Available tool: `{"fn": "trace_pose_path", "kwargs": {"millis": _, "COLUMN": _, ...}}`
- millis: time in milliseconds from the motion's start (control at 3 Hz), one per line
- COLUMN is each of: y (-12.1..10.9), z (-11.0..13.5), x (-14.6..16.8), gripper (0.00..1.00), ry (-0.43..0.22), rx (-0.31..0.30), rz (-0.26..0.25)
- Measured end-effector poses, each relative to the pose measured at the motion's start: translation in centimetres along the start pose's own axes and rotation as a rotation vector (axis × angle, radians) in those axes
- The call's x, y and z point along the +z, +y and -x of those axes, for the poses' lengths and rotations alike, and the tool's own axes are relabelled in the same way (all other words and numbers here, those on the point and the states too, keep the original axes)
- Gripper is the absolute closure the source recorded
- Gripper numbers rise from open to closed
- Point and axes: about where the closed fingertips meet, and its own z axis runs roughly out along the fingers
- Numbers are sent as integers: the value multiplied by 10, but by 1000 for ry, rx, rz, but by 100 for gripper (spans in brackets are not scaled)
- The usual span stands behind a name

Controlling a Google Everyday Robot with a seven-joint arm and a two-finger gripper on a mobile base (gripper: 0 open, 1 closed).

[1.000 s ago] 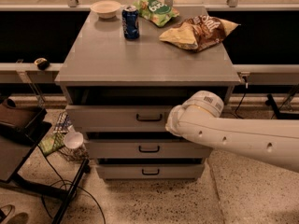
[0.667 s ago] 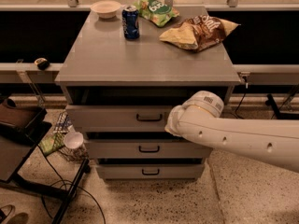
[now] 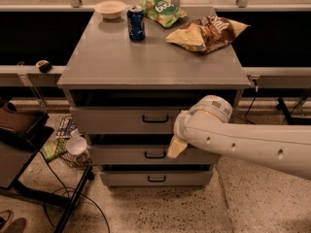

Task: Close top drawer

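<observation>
The top drawer (image 3: 116, 121) is the tallest grey front of three in the grey cabinet, with a small black bar handle (image 3: 155, 119) at its centre. It stands pulled out a little, with a dark gap showing above its front. My gripper (image 3: 176, 147) is at the end of the white arm that comes in from the right. It hangs in front of the drawer fronts, just right of and below the top drawer's handle, and reaches down over the middle drawer (image 3: 121, 155).
The bottom drawer (image 3: 126, 178) sits below. On the cabinet top (image 3: 121, 62) are a bowl (image 3: 110, 8), a blue can (image 3: 136, 23), a green bag (image 3: 163, 11) and a chip bag (image 3: 206, 33). A black stand (image 3: 19, 149), a cup (image 3: 76, 144) and cables lie on the floor at left.
</observation>
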Motion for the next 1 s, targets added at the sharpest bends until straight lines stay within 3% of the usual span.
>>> {"fn": "trace_pose_path", "kwargs": {"millis": 667, "y": 2, "z": 0, "x": -1, "gripper": 49, "ry": 0, "rx": 0, "rz": 0}}
{"fn": "trace_pose_path", "kwargs": {"millis": 1000, "y": 24, "z": -12, "x": -37, "gripper": 72, "ry": 57, "rx": -37, "rz": 3}}
